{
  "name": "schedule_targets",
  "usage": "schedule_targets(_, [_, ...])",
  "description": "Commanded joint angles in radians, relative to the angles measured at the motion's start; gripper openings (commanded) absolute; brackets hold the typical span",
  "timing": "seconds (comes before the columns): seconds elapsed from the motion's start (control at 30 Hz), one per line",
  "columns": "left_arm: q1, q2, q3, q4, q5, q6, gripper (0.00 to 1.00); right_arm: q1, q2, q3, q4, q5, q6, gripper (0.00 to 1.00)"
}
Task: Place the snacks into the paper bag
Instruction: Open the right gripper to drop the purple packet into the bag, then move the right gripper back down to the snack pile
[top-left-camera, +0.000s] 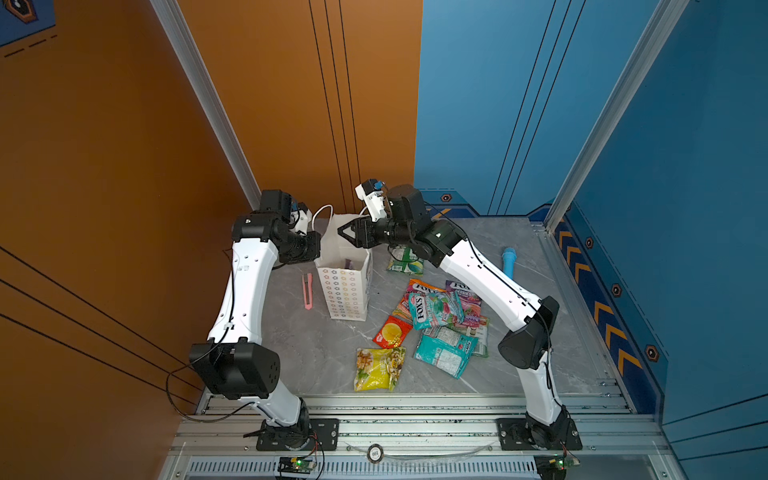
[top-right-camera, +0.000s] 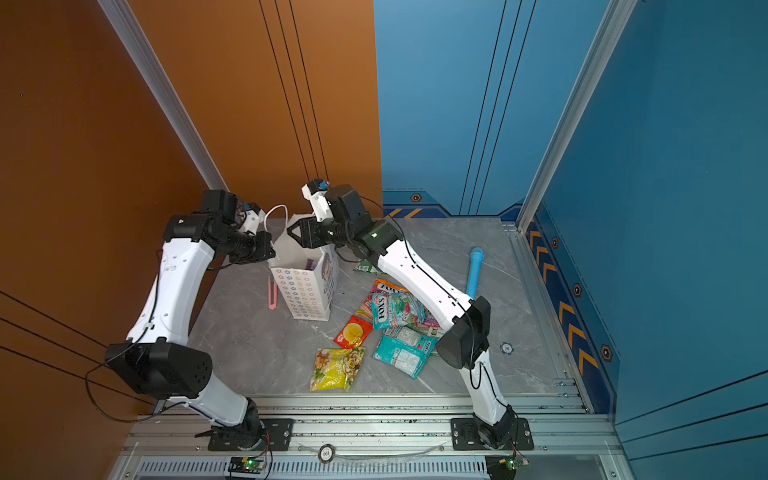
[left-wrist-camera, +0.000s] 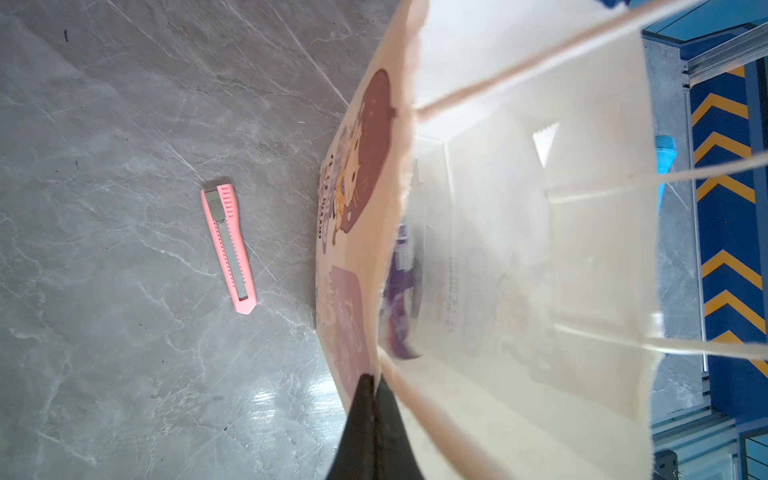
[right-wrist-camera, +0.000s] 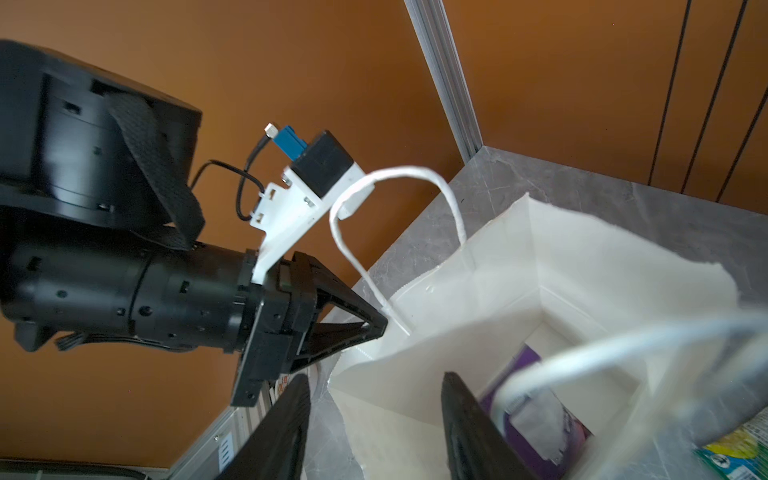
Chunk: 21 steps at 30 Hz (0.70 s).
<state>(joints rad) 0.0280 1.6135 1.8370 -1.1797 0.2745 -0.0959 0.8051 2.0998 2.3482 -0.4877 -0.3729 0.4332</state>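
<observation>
Right wrist: one bag (right-wrist-camera: 582, 257), one purple snack (right-wrist-camera: 544, 428)

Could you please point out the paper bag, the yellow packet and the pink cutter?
paper bag (top-left-camera: 344, 295), in a top view, flower-printed side wall.
yellow packet (top-left-camera: 379, 369), in a top view, middle of its face.
pink cutter (left-wrist-camera: 230, 249), left wrist view, middle of its body.

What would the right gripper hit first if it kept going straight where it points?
Probably the paper bag's inner wall, near the rim the left gripper pinches. The right gripper's jaws stand open over the mouth; depth is unclear.
</observation>
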Motion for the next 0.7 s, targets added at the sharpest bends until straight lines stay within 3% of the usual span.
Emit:
schedule_targets(0.0, [0.007, 0.005, 0.014, -0.021, 0.031, -0.008, 0.00, -0.012, -0.017, 0.028, -0.002, -0.019, -0.002, 0.54])
schedule_targets(0.27, [0.007, 0.006, 0.016, -0.020, 0.035, -0.012, 0.00, -0.075, -0.194, -0.160, 0.036, 0.015, 0.004, 0.54])
schedule_targets(0.67, [0.010, 0.005, 0.002, -0.021, 0.026, -0.013, 0.00, -0.271, -0.589, -0.813, 0.077, 0.138, 0.142, 0.54])
